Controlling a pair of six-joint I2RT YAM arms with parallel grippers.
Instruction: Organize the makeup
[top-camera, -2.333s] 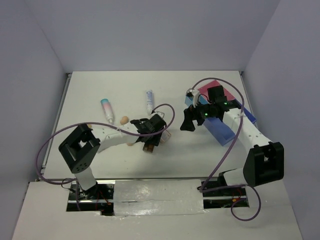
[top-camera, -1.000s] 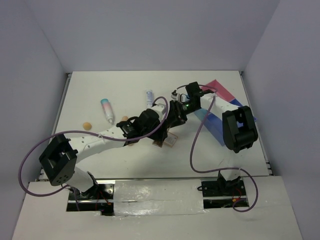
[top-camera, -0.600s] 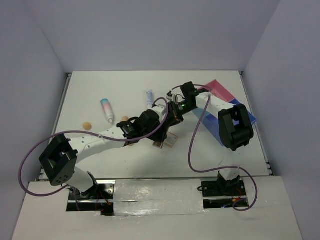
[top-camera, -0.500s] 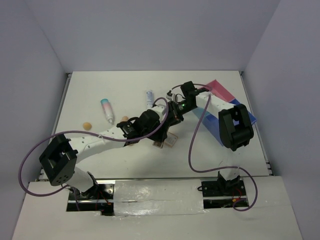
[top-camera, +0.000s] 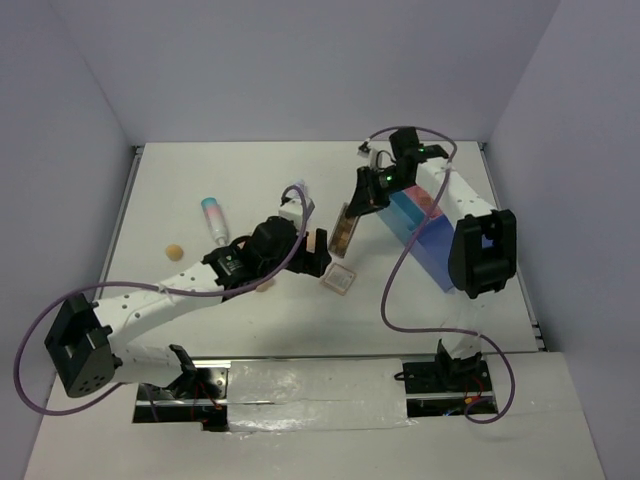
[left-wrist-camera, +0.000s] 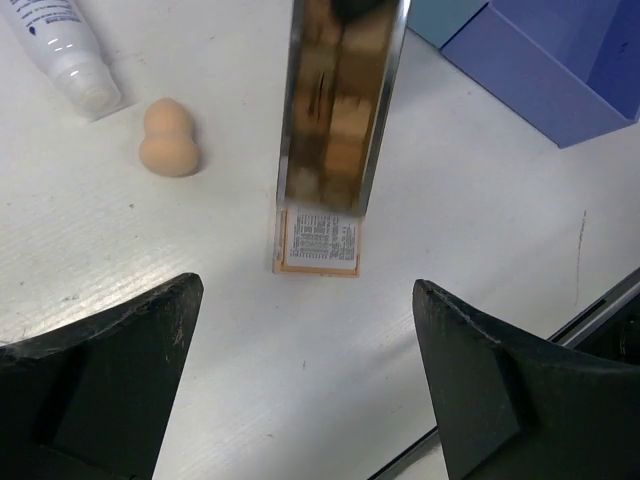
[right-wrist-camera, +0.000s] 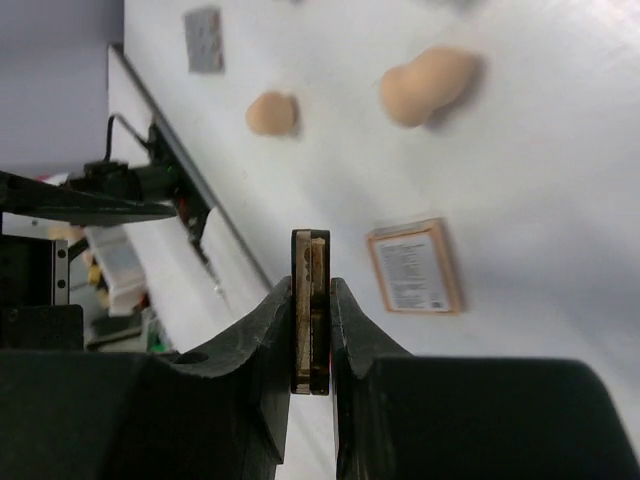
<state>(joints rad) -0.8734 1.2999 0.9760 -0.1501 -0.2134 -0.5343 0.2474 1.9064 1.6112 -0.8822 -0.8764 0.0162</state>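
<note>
1. The right pincer (top-camera: 362, 197) clamps narrowly on the top end of a long brown eyeshadow palette (left-wrist-camera: 340, 100); the palette hangs clear of the desk (top-camera: 200, 170), its long axis near upright and its lower end tilted away from the blue and pink tray (top-camera: 432, 240).
2. The tray lies just beside the held palette, on the robot's right of it; the right arm is plainly the nearer of the two, and the next move looks like a short swing towards the tray, with the palette turned so its length drops into a compartment.
3. The left pincer (left-wrist-camera: 305, 295) stands wide and empty on the far side of the palette from the tray; it hovers over a small square palette (left-wrist-camera: 318, 240) that lies label-up on the desk, near the tray and below the hanging one.
4. Farther from the tray lie a peach sponge (left-wrist-camera: 168, 137) and a white tube (left-wrist-camera: 65, 45) with blue print; a pink-white tube (top-camera: 213, 220) with a teal cap and a second sponge (top-camera: 175, 252) lie well apart from the tray, on the robot's left.
5. The tray's near wall stands between palette and compartment, so the lower end probably has to clear it; the open left pincer sits close to the hanging palette and could be brushed.
</note>
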